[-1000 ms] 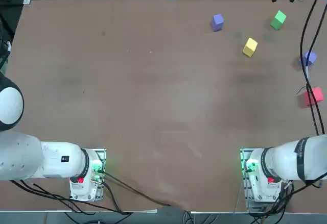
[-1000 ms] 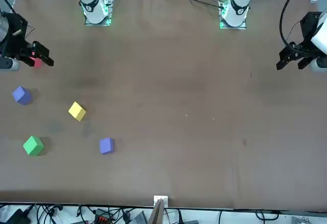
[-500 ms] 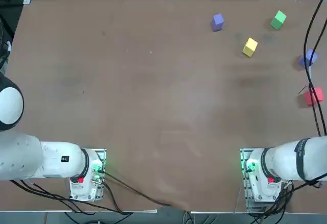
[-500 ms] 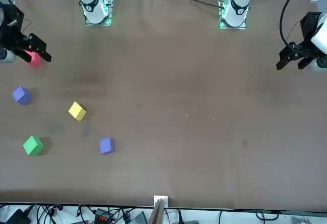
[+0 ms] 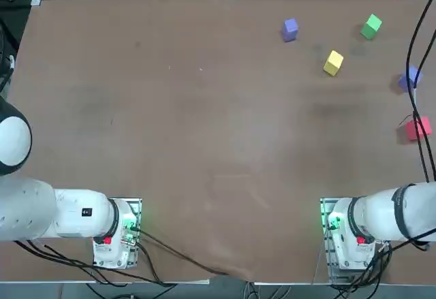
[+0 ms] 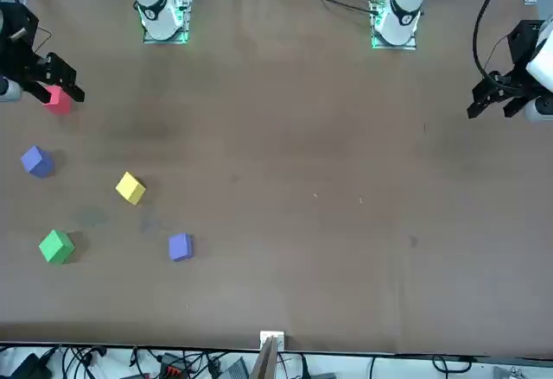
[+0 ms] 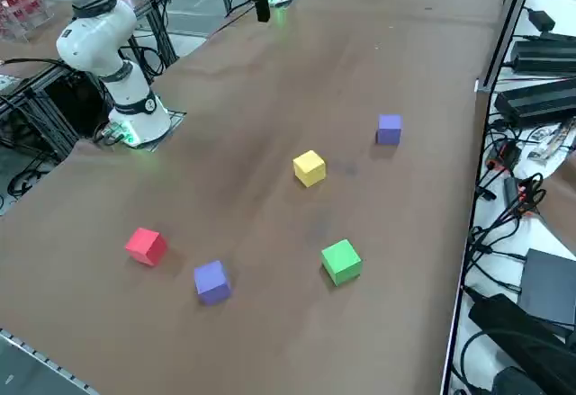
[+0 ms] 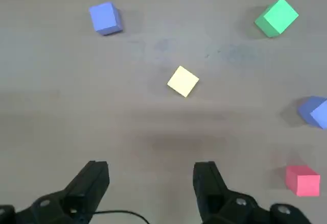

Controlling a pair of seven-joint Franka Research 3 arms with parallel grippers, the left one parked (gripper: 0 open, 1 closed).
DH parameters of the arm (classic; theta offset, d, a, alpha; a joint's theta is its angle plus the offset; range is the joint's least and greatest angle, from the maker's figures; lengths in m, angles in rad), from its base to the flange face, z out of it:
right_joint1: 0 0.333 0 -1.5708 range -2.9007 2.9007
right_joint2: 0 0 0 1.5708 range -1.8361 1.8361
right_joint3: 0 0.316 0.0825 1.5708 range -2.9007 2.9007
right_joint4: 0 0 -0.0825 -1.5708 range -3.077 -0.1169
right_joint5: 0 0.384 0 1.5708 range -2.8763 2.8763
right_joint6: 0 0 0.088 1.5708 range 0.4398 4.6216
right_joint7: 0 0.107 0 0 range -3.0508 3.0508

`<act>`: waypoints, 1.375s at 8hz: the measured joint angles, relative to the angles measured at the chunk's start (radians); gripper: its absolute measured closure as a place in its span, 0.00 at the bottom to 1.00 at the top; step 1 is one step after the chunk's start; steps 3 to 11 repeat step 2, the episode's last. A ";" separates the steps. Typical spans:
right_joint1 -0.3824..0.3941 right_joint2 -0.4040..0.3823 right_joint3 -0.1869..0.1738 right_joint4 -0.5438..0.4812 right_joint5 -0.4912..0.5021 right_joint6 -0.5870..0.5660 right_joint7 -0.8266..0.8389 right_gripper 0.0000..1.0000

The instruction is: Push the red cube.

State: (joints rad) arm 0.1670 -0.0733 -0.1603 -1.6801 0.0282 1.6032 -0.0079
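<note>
Our fingers (image 8: 94, 180) stand apart with nothing between them — the right gripper (image 8: 150, 183) hangs above the table (image 5: 204, 122), clear of every cube, out toward the table's right edge. In the front view the gripper (image 6: 47, 72) shows at about 11 o'clock from the red cube (image 6: 58, 99), overlapping it only in the picture.

The red cube (image 5: 417, 128) sits flat on the table near its right edge, at roughly 6 o'clock from a blue cube (image 5: 410, 77) in the top view. The wrist view shows it (image 8: 302, 180) off to one side of the fingers, not in line between them.

We judge that no contact is being made at this moment. Whether the cube has already been shoved to this spot or awaits a shove, the scene fits both — a raised gripper near a resting cube.
</note>
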 joint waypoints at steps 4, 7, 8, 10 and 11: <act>0.011 0.000 0.000 0.004 -0.021 -0.014 0.000 0.00; 0.011 0.000 0.000 0.004 -0.021 -0.014 0.000 0.00; 0.011 0.000 0.000 0.004 -0.021 -0.014 0.000 0.00; 0.011 0.000 0.000 0.004 -0.021 -0.014 0.000 0.00; 0.011 0.000 0.000 0.004 -0.021 -0.014 0.000 0.00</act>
